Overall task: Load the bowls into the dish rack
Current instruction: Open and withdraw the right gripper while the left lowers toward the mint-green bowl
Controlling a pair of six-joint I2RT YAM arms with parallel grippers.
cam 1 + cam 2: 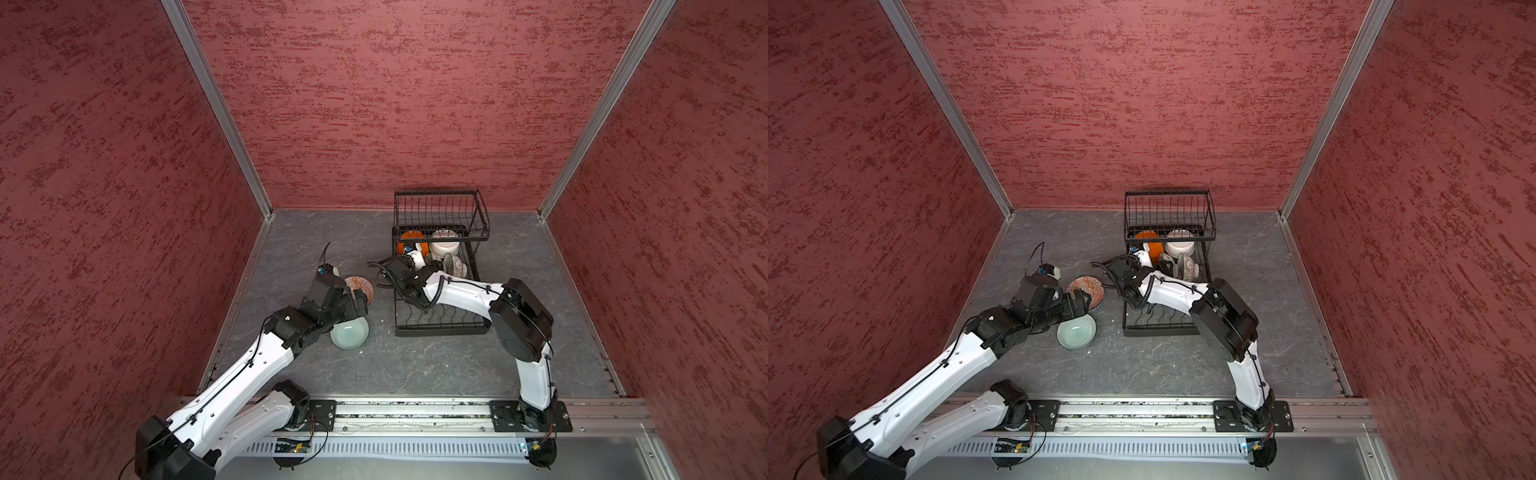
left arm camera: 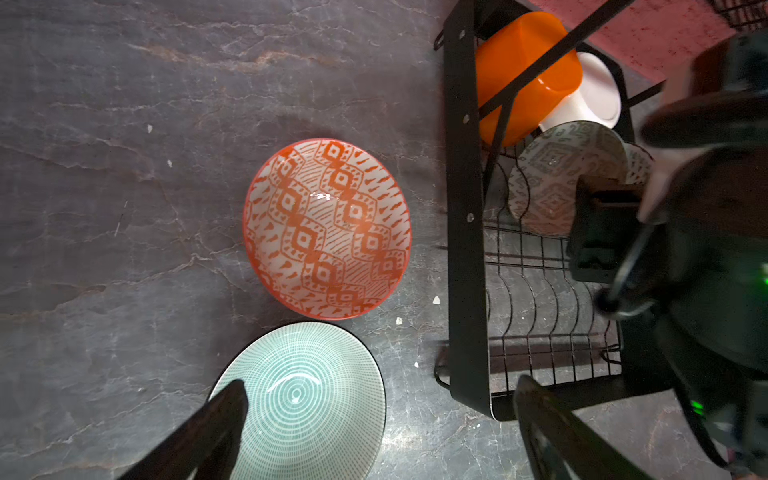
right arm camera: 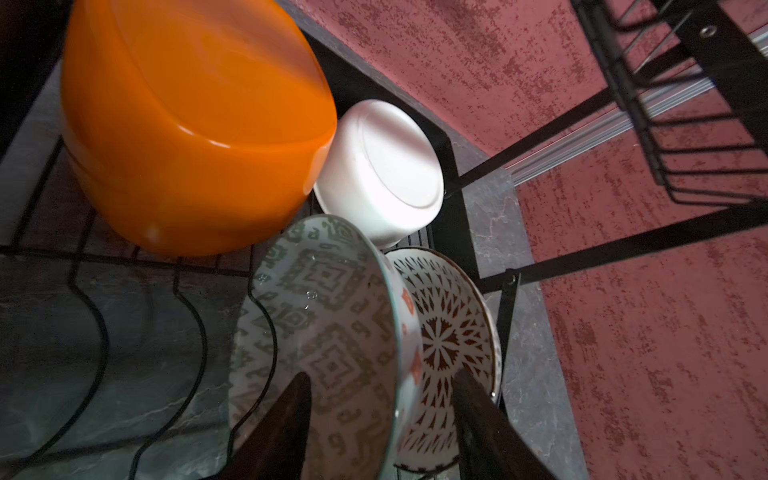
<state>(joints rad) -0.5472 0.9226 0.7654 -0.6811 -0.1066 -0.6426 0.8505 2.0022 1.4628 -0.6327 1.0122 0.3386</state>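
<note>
Slate tabletop (image 1: pixel 415 365) | grey-patterned bowl (image 3: pixel 324 316) in dish rack (image 2: pixel 465 249) | rim between parted right fingers (image 3: pixel 282 428)

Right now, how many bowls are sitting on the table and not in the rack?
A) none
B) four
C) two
C: only the red-orange patterned bowl and the pale green bowl can be seen on the table, beside the dish rack.

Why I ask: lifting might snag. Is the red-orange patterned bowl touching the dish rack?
Apart. The left wrist view shows bare grey table between the red-orange patterned bowl and the dish rack.
</note>
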